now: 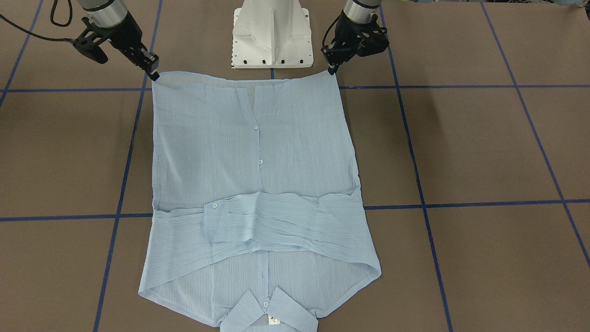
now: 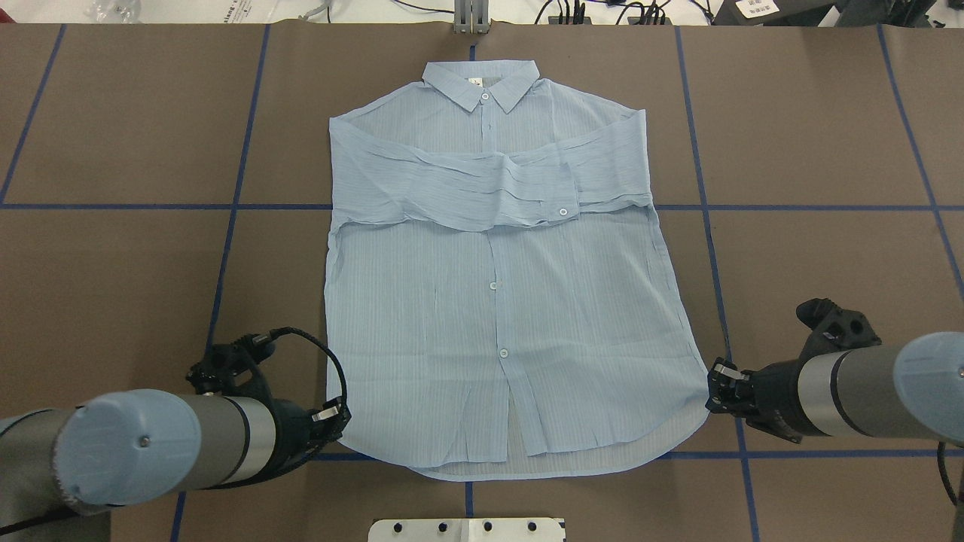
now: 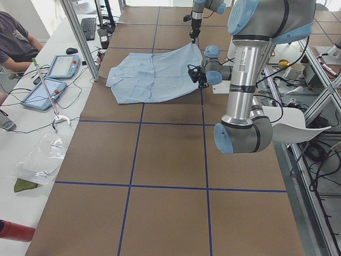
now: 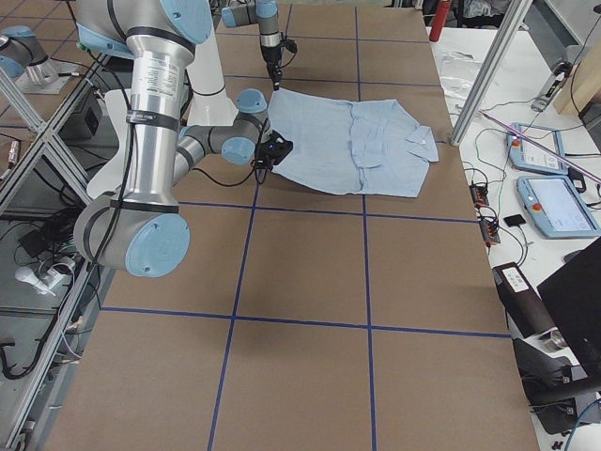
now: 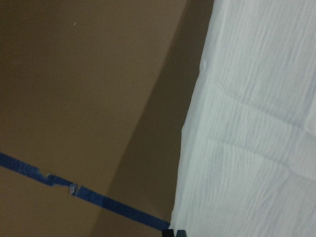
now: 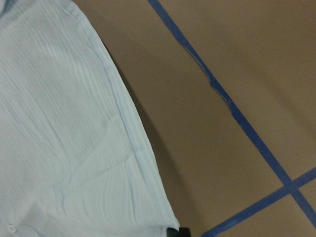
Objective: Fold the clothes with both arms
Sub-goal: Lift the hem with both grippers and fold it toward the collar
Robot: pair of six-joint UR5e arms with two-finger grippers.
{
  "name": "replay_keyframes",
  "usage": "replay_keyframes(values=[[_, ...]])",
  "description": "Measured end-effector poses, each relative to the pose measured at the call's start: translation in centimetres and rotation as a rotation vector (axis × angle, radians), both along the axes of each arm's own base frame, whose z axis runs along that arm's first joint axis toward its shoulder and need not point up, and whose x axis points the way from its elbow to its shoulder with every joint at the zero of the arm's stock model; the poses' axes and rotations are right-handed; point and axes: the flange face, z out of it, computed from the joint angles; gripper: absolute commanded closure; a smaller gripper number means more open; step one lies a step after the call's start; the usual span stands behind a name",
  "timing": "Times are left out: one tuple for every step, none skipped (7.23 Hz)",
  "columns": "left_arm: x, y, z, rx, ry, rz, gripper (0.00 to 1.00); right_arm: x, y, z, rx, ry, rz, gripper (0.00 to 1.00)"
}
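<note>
The shirt (image 2: 489, 316) lies front-up on the bench (image 2: 113, 263), and the overhead view shows its sleeves crossed over the chest. The left pincer (image 1: 331, 69) and right pincer (image 1: 154, 74) each pinch a hem corner. The wrist views show shadow under that edge.

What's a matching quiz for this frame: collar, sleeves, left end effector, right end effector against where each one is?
Things:
1. collar
2. sleeves
3. left end effector
4. right end effector

Places or states:
A. gripping the bottom corner of the shirt on the overhead view's right
B. folded across the chest
C. at the shirt's top end, farthest from the robot
D. gripping the shirt's bottom corner on the overhead view's left

Pairs: 1-C, 2-B, 3-D, 4-A
</note>
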Motion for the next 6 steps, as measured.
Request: replay_keyframes(values=[[-2.9, -3.4, -0.9, -0.013, 0.029, -0.043, 1.00, 1.4, -1.5, -1.3, 0.009, -0.027, 0.045, 1.00], [-5.9, -7.3, -1.7, -0.014, 0.054, -0.088, 1.00, 2.6, -3.1, -2.7, 0.024, -0.059, 0.095, 1.00], [-8.3, -10.5, -2.3, -0.007, 0.070, -0.126, 1.00, 3.8, -4.9, -4.1, 0.042, -0.090, 0.148, 1.00], [-9.7, -13.5, -2.9, -0.003, 0.080, -0.165, 1.00, 5.1, -6.7, -5.3, 0.060, -0.113, 0.205, 1.00], [-10.6, -16.2, -3.5, -0.003, 0.087, -0.200, 1.00, 6.2, -8.5, -6.3, 0.076, -0.130, 0.257, 1.00], [-11.4, -18.4, -3.6, -0.005, 0.094, -0.229, 1.00, 7.1, -10.2, -6.7, 0.085, -0.137, 0.305, 1.00]])
